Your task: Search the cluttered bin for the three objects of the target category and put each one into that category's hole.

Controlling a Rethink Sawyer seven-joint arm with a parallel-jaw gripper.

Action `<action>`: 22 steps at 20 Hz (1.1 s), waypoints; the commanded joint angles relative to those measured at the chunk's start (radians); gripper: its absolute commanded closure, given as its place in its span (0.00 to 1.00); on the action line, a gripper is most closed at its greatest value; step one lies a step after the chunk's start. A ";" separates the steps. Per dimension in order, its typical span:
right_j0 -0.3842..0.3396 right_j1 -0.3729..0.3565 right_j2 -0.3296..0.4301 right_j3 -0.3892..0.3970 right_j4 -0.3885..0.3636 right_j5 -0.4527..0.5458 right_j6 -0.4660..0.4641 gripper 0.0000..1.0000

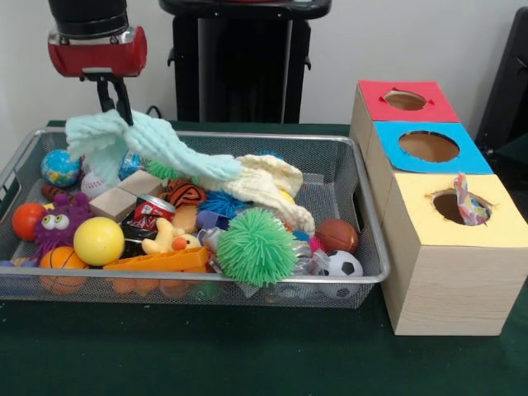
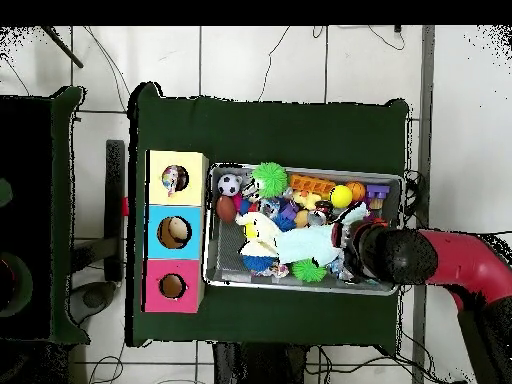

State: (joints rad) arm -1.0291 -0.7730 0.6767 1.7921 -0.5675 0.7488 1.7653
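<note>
Cloth [image 1: 136, 140] in gripper [image 1: 115, 107] above bin [image 1: 346, 165]

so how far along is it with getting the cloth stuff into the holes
One item looks done: a patterned cloth pokes out of the yellow box's hole. In hand: the gripper is lifting a light blue cloth from the wire bin, one end draped over a cream cloth. The cream one may be next. The blue box's hole has something pale in it and the red box's hole looks empty.
</note>
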 commanded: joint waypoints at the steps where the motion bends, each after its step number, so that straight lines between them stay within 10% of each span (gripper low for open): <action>1: 0.006 0.058 0.098 -0.138 -0.038 0.168 -0.397 1.00; 11: 0.003 0.026 0.131 -0.222 -0.049 0.255 -0.478 1.00; 12: -0.001 0.030 0.132 -0.228 -0.046 0.256 -0.478 0.00; 22: 0.005 0.019 0.125 -0.212 -0.063 0.199 -0.459 0.00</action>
State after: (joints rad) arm -1.0292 -0.7519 0.7635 1.6067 -0.5811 0.8943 1.6026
